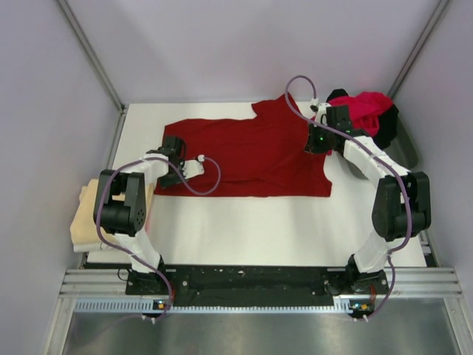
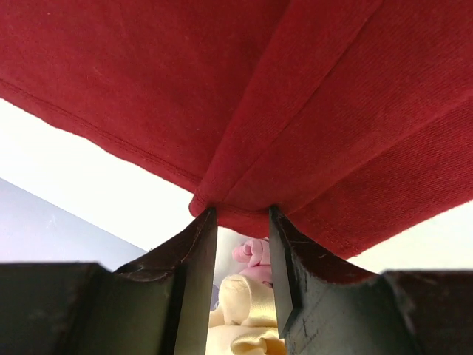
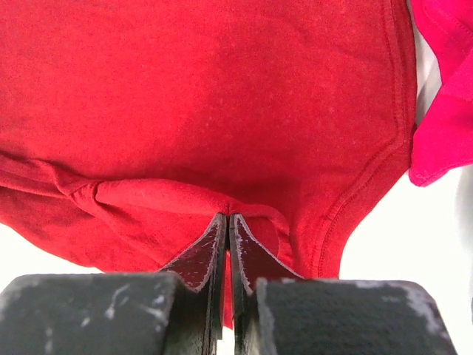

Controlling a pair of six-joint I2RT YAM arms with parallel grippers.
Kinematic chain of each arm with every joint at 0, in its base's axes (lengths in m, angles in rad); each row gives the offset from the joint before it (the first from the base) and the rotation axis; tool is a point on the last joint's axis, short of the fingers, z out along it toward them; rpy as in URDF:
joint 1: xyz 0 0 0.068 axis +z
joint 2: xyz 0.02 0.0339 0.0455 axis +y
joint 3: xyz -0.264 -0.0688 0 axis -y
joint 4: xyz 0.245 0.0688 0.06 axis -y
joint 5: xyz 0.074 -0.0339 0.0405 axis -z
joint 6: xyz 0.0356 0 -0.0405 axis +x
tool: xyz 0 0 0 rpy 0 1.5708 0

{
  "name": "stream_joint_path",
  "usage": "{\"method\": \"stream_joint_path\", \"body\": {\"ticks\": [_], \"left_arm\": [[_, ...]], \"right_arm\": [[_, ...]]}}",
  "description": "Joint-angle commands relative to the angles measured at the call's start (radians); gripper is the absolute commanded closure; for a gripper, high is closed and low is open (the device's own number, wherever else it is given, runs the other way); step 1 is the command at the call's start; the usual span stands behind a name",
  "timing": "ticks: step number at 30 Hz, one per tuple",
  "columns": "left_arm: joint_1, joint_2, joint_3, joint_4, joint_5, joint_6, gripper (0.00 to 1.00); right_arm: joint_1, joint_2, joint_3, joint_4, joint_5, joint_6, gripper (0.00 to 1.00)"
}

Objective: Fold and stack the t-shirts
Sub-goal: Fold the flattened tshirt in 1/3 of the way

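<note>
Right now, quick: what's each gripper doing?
Left gripper: part open at a gathered fold of the dark maroon red cotton t-shirt.
Right gripper: closed on a pinch of the same t-shirt.

A white table [image 1: 244,222] fills the middle. At its far right corner sits a dark grey tray [image 1: 405,146]. A silver metal rail [image 1: 259,279] runs along the near edge. Pale lilac walls [image 1: 222,44] close the far side, left and right.

Black shirt [image 1: 389,122] is mostly buried under the bright red shirt [image 1: 366,107], beige shirt [image 1: 83,225] half behind the left arm [image 1: 122,203]. Maroon shirt [image 2: 295,111] runs off both wrist views' edges.
</note>
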Motion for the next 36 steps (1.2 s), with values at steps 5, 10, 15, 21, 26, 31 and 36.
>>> {"method": "stream_joint_path", "body": {"ticks": [5, 10, 15, 21, 26, 31, 36], "left_arm": [[0.003, 0.018, 0.011, -0.057, 0.015, 0.044, 0.62], [0.006, 0.034, 0.036, -0.040, -0.034, 0.004, 1.00], [0.044, 0.013, 0.141, -0.083, -0.010, -0.101, 1.00], [0.081, 0.005, 0.232, -0.119, 0.076, -0.217, 1.00], [0.090, 0.059, 0.296, -0.110, 0.076, -0.290, 1.00], [0.090, 0.156, 0.387, -0.139, 0.068, -0.359, 1.00], [0.092, 0.191, 0.405, -0.130, 0.062, -0.389, 1.00]], "right_arm": [[-0.011, -0.038, 0.042, 0.017, 0.009, -0.007, 1.00], [-0.011, -0.052, 0.042, 0.002, 0.057, -0.007, 1.00], [-0.013, -0.095, 0.020, 0.002, 0.072, -0.004, 1.00], [-0.020, -0.049, 0.066, 0.005, 0.064, -0.005, 1.00], [-0.028, 0.022, 0.143, 0.020, 0.058, -0.011, 1.00], [-0.028, 0.098, 0.210, 0.025, 0.056, -0.030, 1.00], [-0.028, 0.135, 0.219, 0.029, 0.055, -0.034, 1.00]]}}
